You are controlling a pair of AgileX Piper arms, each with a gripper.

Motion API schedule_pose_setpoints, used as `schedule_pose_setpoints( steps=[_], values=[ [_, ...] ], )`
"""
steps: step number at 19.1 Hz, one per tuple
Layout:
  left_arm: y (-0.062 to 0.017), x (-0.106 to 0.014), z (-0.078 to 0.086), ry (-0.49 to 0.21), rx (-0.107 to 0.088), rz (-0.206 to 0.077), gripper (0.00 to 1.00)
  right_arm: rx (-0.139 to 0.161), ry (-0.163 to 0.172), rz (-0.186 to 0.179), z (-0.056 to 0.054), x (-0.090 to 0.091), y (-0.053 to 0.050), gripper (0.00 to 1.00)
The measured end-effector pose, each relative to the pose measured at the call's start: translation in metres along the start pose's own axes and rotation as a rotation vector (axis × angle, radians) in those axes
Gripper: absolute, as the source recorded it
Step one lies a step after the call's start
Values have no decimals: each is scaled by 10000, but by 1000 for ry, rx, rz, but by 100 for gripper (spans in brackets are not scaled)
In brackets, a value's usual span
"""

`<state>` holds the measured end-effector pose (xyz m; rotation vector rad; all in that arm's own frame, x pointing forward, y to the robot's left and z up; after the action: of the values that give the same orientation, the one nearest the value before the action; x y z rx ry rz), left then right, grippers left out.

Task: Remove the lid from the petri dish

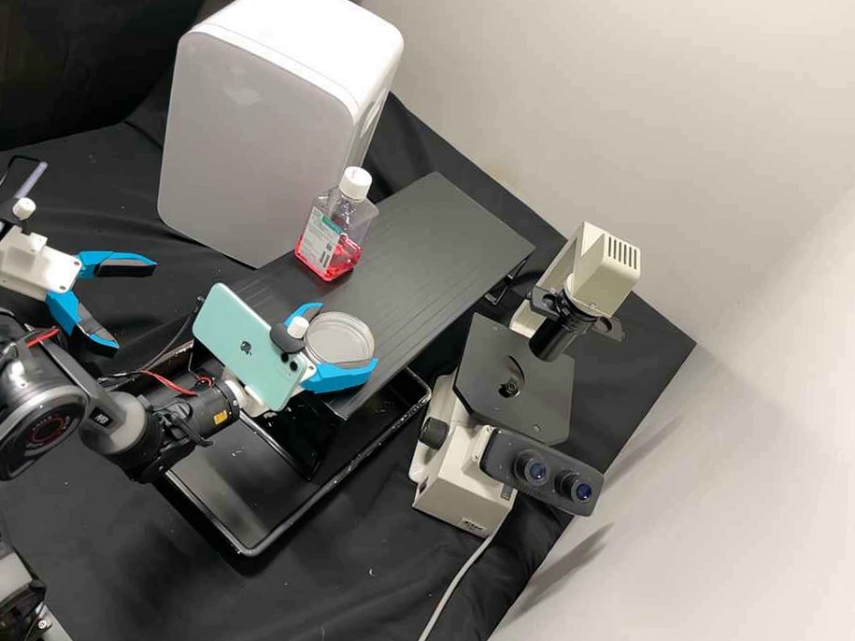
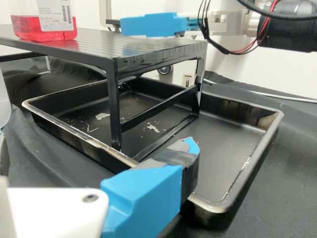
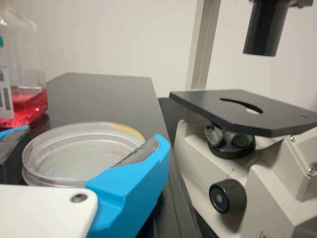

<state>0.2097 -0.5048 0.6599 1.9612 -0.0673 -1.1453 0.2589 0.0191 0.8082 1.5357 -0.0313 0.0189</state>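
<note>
The petri dish [image 3: 74,153] sits within the right gripper [image 1: 345,336], on the platform [image 1: 430,255] end nearest that arm. Farther along the platform, ahead and to this gripper's left, stands the flask [image 1: 335,226]; ahead to its right, off the platform, the microscope [image 1: 499,426]. The platform stands in the tray [image 1: 243,503]. The left gripper [image 1: 133,306] hangs beside the tray, facing the platform, well apart from the dish

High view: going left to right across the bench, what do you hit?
Left claw, open → petri dish on the black stand → microscope. Skipped: the culture flask and the white box, which overlap the dish left to right.
</note>
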Motion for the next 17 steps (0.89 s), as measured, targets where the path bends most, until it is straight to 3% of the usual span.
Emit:
schedule_pose_setpoints(
  steps=[4, 10, 15, 17],
  values=[
    [0, 0, 0, 0, 0, 0, 100, 16, 13, 20, -11, -33, 30, 0],
    [0, 0, 0, 0, 0, 0, 100, 58, 57, 91, -78, -152, 185, 0],
    [-2, 5, 12, -3, 0, 0, 100, 58, 58, 92, -75, -153, 185, 0],
    [-2, 5, 12, -3, 0, 0, 100, 58, 55, 72, -69, -139, 135, 0]
  ],
)
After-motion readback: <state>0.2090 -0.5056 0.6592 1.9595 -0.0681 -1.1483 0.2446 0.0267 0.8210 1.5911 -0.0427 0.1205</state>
